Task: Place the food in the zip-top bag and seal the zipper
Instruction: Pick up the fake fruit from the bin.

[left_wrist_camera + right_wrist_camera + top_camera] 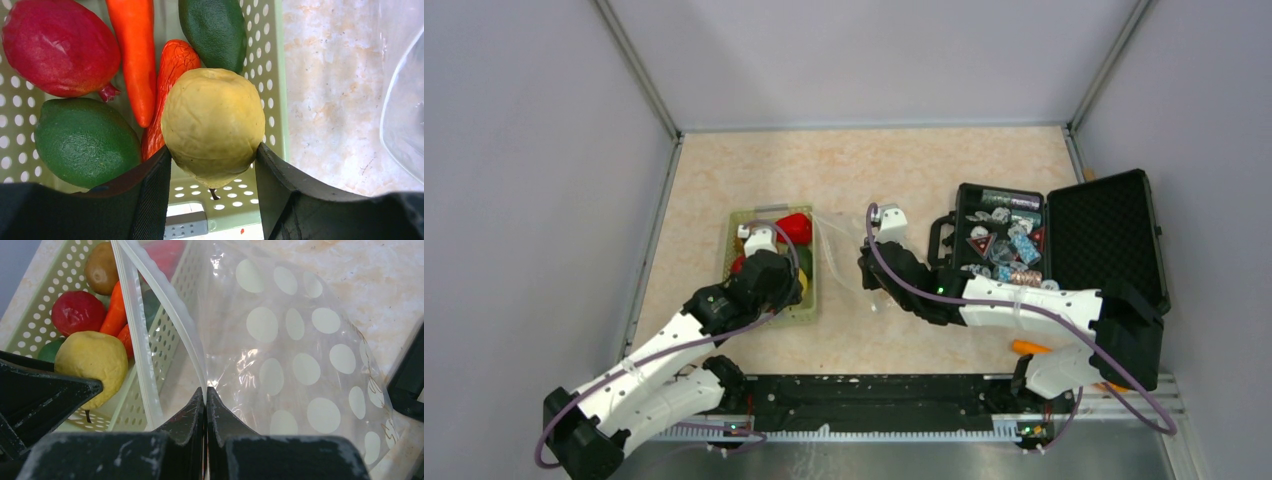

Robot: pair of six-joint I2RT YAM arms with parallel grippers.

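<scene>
My left gripper (212,156) is shut on a yellow toy fruit (212,125), which hangs just above the pale green basket (274,75), stem down. The rest of the food lies in that basket: a red fruit (60,47), an orange carrot (135,50), a red pepper (172,65), a brown piece and two dark green pieces (85,140). My right gripper (206,390) is shut on the mouth edge of the clear, white-dotted zip-top bag (280,355). The bag lies right of the basket, its mouth gaping towards it. The zipper (134,315) runs as two separated strips.
An open black case (1014,240) of shiny packets stands to the right, its lid (1104,235) laid back. An orange piece (1029,347) lies by the right arm's base. Grey walls close in the table on three sides.
</scene>
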